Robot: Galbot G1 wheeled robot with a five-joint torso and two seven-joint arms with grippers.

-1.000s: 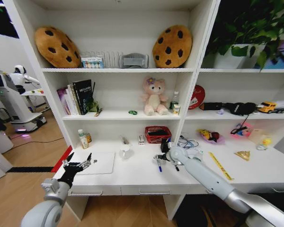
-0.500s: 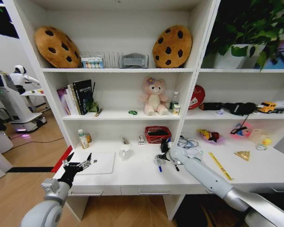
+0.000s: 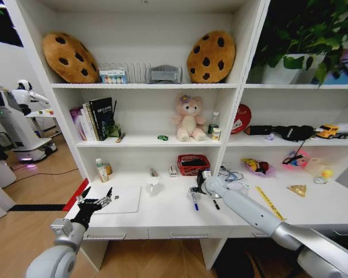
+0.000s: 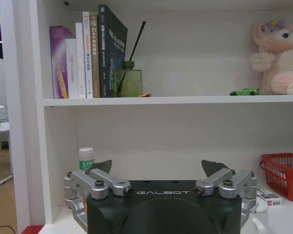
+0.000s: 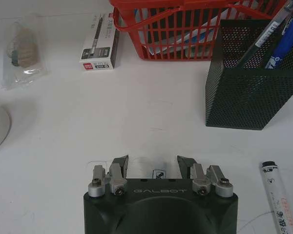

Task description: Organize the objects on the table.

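My right gripper (image 3: 195, 189) (image 5: 152, 164) hovers low over the white table (image 3: 168, 211), open, just in front of a black mesh pen holder (image 5: 248, 97) with pens in it. The back end of a blue pen (image 5: 158, 173) lies on the desk between its fingertips. A white marker with a black cap lies beside it. The silver laptop (image 3: 120, 200) sits at the left, with my left gripper (image 3: 96, 202) (image 4: 158, 168) open at its front corner. A yellow ruler (image 3: 271, 203) lies to the right.
A red basket (image 3: 192, 164) (image 5: 185, 29) stands behind the holder, with a small pen box (image 5: 98, 46) and a plastic packet (image 5: 22, 48) beside it. Small bottles (image 3: 102, 169) stand back left. A green toy car (image 3: 162, 138) and pink teddy bear (image 3: 188, 119) sit on the shelf above.
My right gripper has shifted slightly toward the back of the desk, still over the back end of the blue pen. The left arm has not moved.
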